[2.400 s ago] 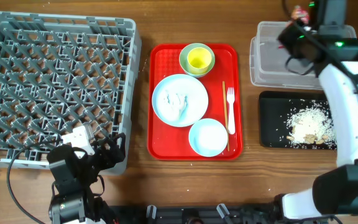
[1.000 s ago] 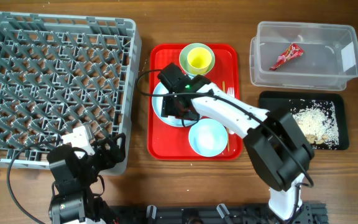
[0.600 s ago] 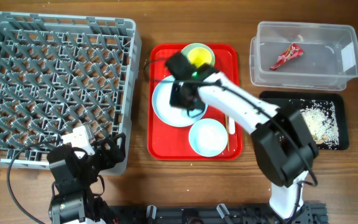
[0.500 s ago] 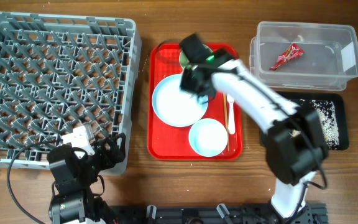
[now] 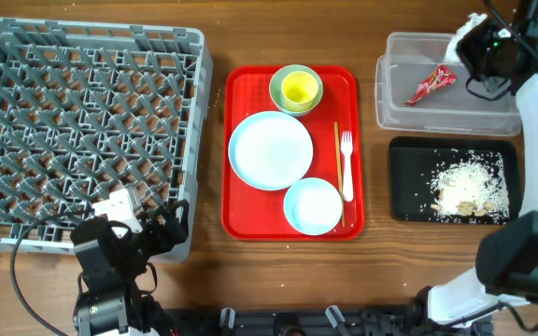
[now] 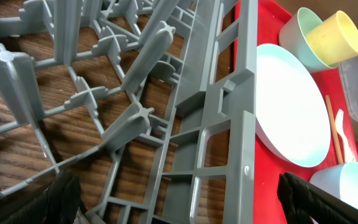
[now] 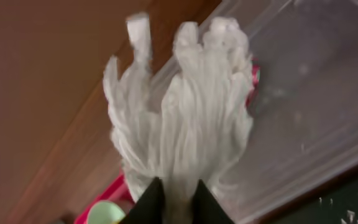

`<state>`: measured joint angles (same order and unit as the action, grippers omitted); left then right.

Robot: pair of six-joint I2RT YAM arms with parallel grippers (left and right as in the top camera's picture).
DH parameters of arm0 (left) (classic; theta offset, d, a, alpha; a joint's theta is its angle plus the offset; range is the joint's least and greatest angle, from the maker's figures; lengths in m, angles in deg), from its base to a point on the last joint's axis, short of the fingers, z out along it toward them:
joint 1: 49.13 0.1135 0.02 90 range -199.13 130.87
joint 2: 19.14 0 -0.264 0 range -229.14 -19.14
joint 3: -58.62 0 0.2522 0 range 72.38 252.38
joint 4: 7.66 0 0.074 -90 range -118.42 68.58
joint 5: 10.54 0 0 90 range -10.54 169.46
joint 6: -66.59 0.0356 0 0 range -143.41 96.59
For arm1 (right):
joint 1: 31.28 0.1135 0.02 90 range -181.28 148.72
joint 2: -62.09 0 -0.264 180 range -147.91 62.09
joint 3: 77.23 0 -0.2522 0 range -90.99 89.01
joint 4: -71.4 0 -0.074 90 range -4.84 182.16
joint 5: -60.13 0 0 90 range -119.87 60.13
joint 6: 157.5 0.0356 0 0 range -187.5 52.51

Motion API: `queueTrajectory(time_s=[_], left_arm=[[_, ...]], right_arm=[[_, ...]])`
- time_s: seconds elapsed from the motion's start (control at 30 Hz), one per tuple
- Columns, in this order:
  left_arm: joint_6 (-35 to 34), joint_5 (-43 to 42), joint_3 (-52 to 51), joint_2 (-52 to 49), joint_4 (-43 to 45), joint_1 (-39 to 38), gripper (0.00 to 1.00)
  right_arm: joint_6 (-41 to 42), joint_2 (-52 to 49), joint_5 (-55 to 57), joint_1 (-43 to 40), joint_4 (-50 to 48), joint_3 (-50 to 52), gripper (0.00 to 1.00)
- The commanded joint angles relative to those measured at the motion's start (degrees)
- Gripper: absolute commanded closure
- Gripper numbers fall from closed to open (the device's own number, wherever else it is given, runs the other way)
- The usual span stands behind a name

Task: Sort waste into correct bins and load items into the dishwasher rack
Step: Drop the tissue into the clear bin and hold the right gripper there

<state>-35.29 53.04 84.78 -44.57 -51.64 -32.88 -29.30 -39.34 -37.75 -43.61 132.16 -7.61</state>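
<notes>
Crumpled white napkin (image 7: 182,118) has left the large white plate (image 5: 270,149); right gripper (image 7: 174,200) jaws pinch it over the clear tub (image 5: 386,105), ready to drop.

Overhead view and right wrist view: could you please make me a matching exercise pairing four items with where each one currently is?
Things:
1. red wrapper
2. rice scraps
3. white fork
4. white napkin

Places:
A. on the black tray
B. in the right gripper
C. in the clear tub
D. on the red tray

Pairs: 1-C, 2-A, 3-D, 4-B.
</notes>
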Motion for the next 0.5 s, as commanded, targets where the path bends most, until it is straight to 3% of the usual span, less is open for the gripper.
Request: queueTrajectory(time_s=[0.0, 0.03, 0.1, 0.37, 0.47], left_arm=[[-1.9, -0.5, -1.3, -0.2, -2.0, 0.0, 0.00], [-1.9, -0.5, -1.3, -0.2, -2.0, 0.1, 0.00], [-1.9, -0.5, -1.4, -0.2, -2.0, 0.0, 0.00], [-1.9, -0.5, -1.3, -0.2, -2.0, 0.0, 0.00], [-1.9, -0.5, -1.3, -0.2, -2.0, 0.0, 0.00]], right_arm=[[-7.2, -3.5, -1.4, -0.1, -2.3, -0.2, 0.46], [-7.9, -4.0, -1.7, -0.1, -2.4, -0.2, 0.16], [-8.3, -4.2, -3.1, -0.1, -2.4, -0.2, 0.00], [-9.6, 3.6, -23.2, -0.1, -1.4, -0.2, 0.00], [-10.9, 10.5, -23.2, -0.1, 2.2, -0.2, 0.00]])
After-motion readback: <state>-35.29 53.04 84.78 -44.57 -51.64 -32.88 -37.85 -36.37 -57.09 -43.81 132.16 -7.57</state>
